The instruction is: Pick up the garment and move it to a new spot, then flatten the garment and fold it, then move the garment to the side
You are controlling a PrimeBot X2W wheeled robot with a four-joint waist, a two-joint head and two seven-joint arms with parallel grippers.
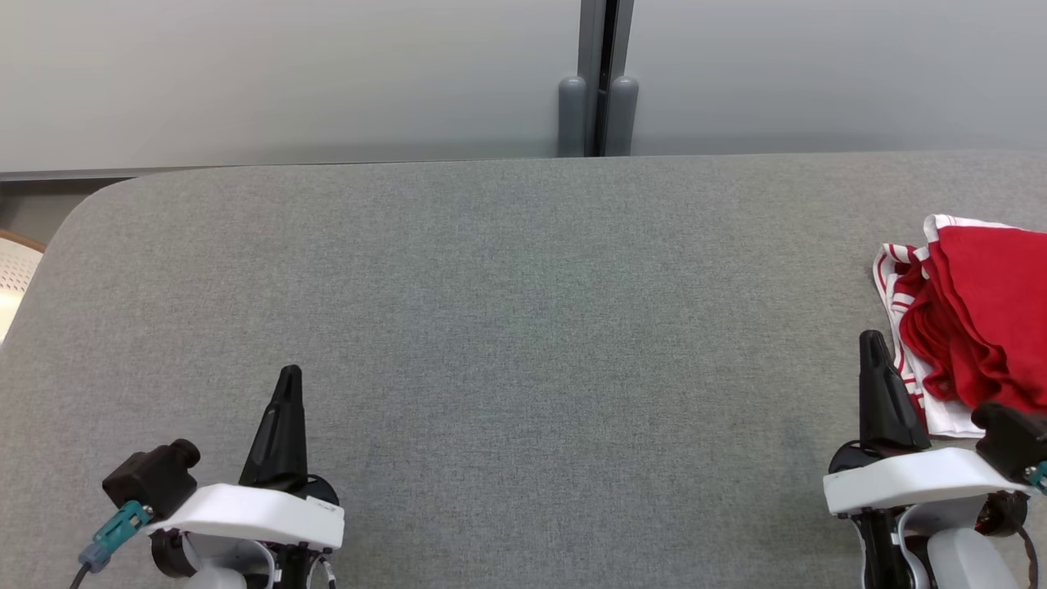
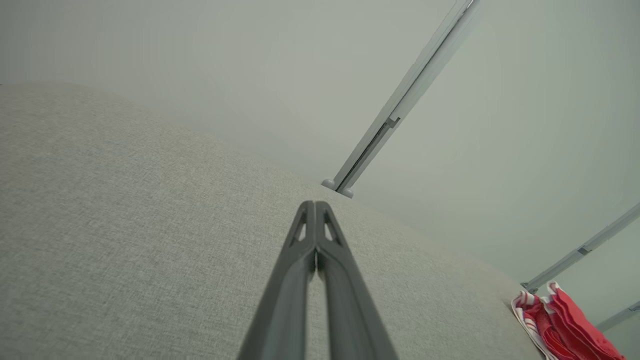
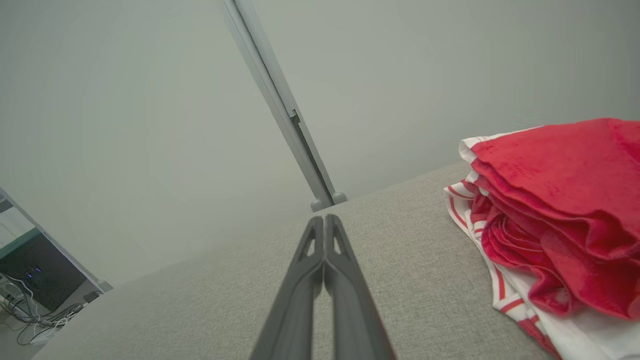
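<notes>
Left gripper (image 1: pixel 289 378) and right gripper (image 1: pixel 872 342) are both sitting pinched closed and empty, with the garment (image 1: pixel 981 311) lying folded at the right edge of the grey table (image 1: pixel 491 327).
The red garment is lying in a compact, layered stack, its long axis running near to far and its white, red-striped hem facing left. The right gripper is hovering just beside that hem, fingers pointing far. The left gripper is waiting well apart at the near left. A grey post (image 1: pixel 598 114) is standing behind the table's far edge.
</notes>
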